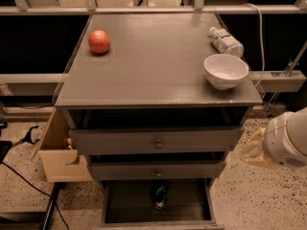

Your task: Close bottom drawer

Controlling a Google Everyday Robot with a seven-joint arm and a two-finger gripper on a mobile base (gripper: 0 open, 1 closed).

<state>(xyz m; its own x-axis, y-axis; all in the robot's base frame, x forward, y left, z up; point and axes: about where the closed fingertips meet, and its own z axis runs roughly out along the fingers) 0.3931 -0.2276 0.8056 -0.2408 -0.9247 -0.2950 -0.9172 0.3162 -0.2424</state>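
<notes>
— Where is the bottom drawer [129, 202]?
— At the foot of the grey cabinet [153, 71]. It is pulled far out toward the camera, so its dark inside shows. A small dark object [160, 195] lies in the middle of it, too dim to name.
— And the gripper [253, 151]?
— Low at the cabinet's right side, down at the speckled floor. It is no higher than the bottom drawer. Behind it, the white arm [288, 139] fills the right edge.
— Is it wide or narrow?
— That cannot be told, though it holds nothing.
— What is on top?
— A red-orange fruit [99, 41] at the back left, a white bowl [226, 71] near the right edge, and a bottle [225, 41] on its side behind the bowl.
— The other drawers?
— The widest drawer [156, 140] and the middle drawer [156, 170] each stand slightly out.
</notes>
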